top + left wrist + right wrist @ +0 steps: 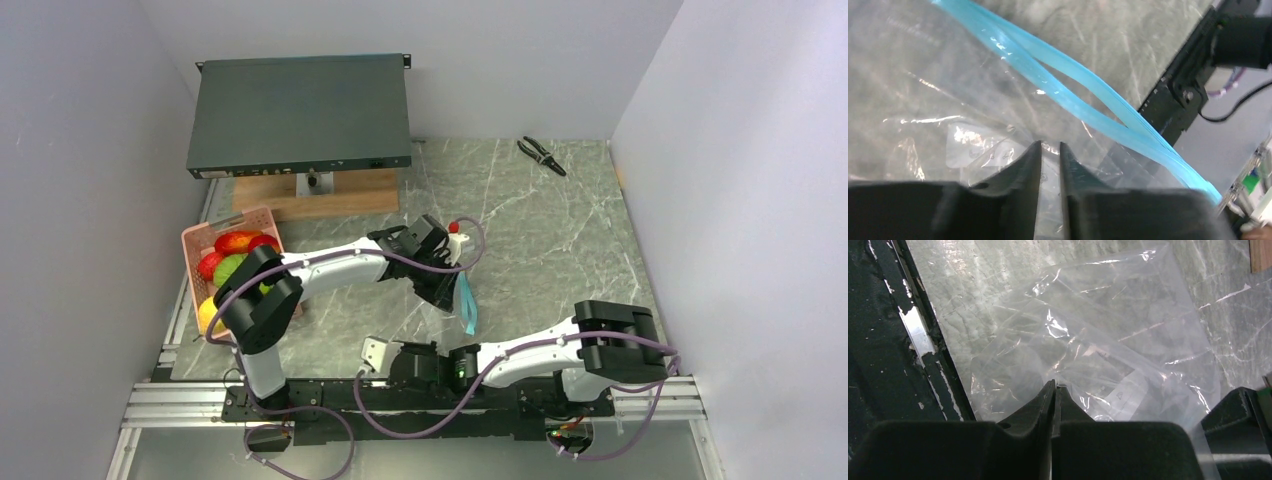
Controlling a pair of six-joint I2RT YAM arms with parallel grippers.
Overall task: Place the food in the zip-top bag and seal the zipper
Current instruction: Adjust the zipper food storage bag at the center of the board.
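Closest thing to the lens is the left gripper (1050, 150): its two black fingers are pinched nearly together, with one wall of the zip-top bag (938, 90) caught between them, just below the zipper (1168, 152). That grip makes sense, since the two teal strips are bowed apart in the middle, so the mouth is being held up and open.

The right gripper (1054, 386) is down at the near edge of the table (540, 220) with its fingers pressed tight together, and it looks like it has the bag's far end. My guess is it's anchoring the film so the bag stays stretched between the two arms.

The food (232, 255) is all in the pink basket (200, 232) off to the left, well apart from the bag. Nothing's loaded yet, I'd say.
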